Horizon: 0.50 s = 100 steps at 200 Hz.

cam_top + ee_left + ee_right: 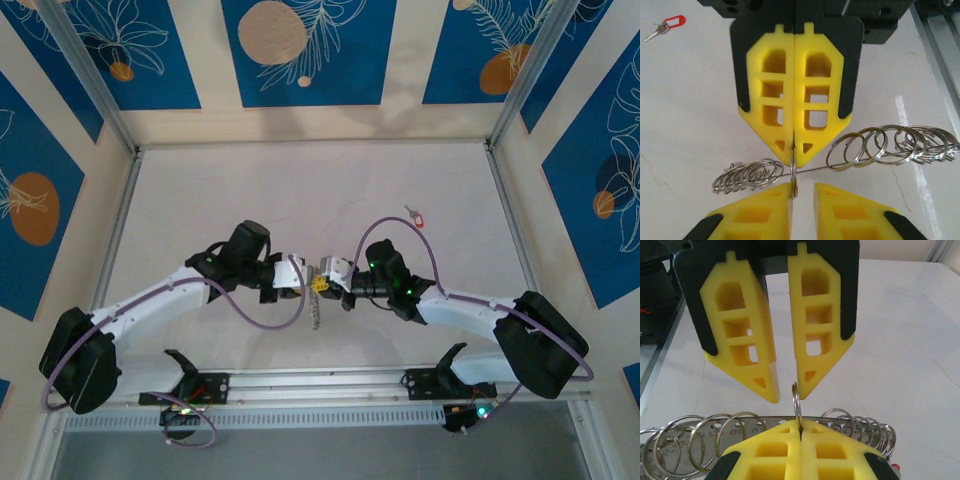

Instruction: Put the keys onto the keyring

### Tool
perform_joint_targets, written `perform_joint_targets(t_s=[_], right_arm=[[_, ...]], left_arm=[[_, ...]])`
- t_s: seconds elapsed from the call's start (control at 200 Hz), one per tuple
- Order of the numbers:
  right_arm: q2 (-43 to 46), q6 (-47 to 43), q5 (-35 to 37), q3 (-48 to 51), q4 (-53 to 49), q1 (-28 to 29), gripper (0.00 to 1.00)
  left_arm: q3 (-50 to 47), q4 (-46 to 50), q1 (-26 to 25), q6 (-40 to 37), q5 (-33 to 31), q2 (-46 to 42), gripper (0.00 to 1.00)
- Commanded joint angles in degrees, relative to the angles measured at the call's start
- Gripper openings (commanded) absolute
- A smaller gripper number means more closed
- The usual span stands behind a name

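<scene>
Bright, even light is washing my matte white tabletop (pixel 690 125), casting only faint shadows; a pale glare streak is gleaming.

Blue floral walls (pixel 300 50), white table (pixel 300 190)

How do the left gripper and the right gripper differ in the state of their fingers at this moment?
The right gripper has its fingers pressed together, while the left gripper has its fingers apart with a clear gap. The right gripper clamps a keyring upright between its tips. The left gripper only brackets the keyring's free edge, which sits in the gap unclamped. Both have yellow fingers and face each other tip to tip.
</scene>
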<state>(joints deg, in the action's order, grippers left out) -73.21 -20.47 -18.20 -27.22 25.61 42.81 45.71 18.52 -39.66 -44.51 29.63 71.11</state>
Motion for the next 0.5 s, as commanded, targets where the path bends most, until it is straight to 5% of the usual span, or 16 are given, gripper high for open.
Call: perform_joint_targets(t_s=[0.0, 0.495], right_arm=[[-0.2, -0.4, -1.6, -2.4, 0.6, 0.4, 0.00], [-2.1, -0.8, -1.5, -2.7, 1.6, 1.4, 0.00]], left_arm=[[1.9, 2.4, -0.7, -2.7, 0.4, 0.2, 0.17], [3.2, 1.9, -0.7, -2.0, 1.4, 0.8, 0.16]])
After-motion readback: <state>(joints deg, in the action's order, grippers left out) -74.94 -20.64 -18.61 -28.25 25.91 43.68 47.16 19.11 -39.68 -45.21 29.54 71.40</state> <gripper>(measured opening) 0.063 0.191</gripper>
